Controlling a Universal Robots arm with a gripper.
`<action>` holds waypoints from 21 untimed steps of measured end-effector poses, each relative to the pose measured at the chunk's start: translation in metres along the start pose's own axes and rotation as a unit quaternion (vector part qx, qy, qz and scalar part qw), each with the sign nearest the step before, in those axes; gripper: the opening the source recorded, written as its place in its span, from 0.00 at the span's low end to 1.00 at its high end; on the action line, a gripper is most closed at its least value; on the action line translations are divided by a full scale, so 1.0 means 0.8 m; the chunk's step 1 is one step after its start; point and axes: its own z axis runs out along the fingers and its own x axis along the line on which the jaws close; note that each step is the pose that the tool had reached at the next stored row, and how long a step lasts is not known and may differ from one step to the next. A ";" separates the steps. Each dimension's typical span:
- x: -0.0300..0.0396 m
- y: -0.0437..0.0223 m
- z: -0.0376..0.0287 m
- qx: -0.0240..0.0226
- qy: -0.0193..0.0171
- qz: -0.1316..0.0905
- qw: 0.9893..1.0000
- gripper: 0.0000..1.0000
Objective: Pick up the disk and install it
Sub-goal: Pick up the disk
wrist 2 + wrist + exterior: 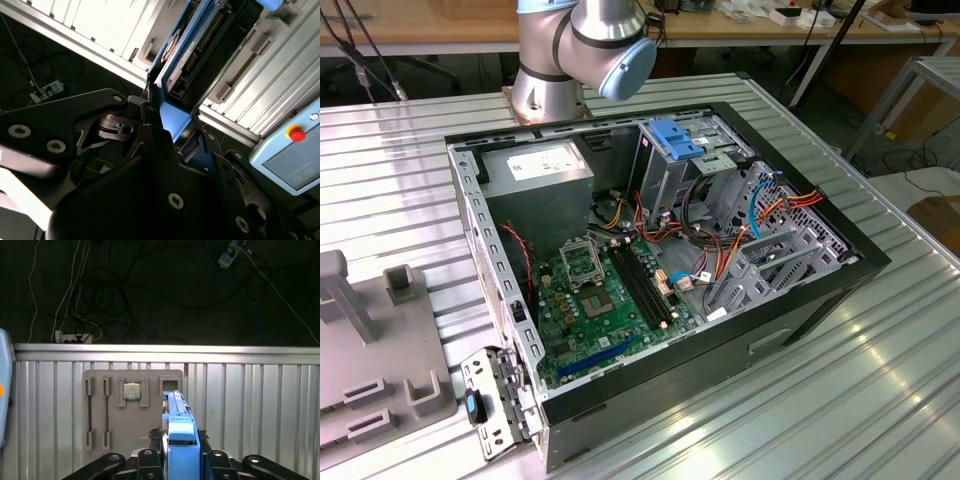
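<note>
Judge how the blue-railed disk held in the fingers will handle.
Probably stiff: the disk stands straight out from the fingers without sagging. Its smooth blue plastic rails look slippery, so it might slide if bumped. As a thin drive held edge-on, likely dense and shock-sensitive.

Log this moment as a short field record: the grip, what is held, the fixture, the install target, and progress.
grip: hand shut on the disk
held item: blue rails along its edges, seen edge-on in the first wrist view
fixture: grey tray on the ribbed metal table, with a processor chip in one pocket
target: computer case lying open on the table, motherboard and power supply exposed
progress: disk picked up, not yet in the case
</note>
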 end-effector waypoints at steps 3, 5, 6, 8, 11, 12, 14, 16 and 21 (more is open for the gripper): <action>0.0001 -0.0001 -0.0066 0.000 0.000 0.000 1.000 0.36; 0.0002 -0.0001 -0.0107 0.000 0.000 0.000 1.000 0.36; 0.0003 -0.0001 -0.0141 0.000 0.000 0.000 1.000 0.36; 0.0004 -0.0002 -0.0233 0.000 0.000 0.000 1.000 0.36; 0.0006 -0.0003 -0.0326 0.000 0.000 0.000 1.000 0.36; 0.0007 -0.0003 -0.0354 0.000 0.000 0.000 1.000 0.36; 0.0008 -0.0004 -0.0408 0.000 0.000 0.000 1.000 0.36; 0.0009 -0.0005 -0.0485 0.000 0.000 0.000 1.000 0.36; 0.0013 -0.0006 -0.0672 0.000 0.000 0.000 1.000 0.36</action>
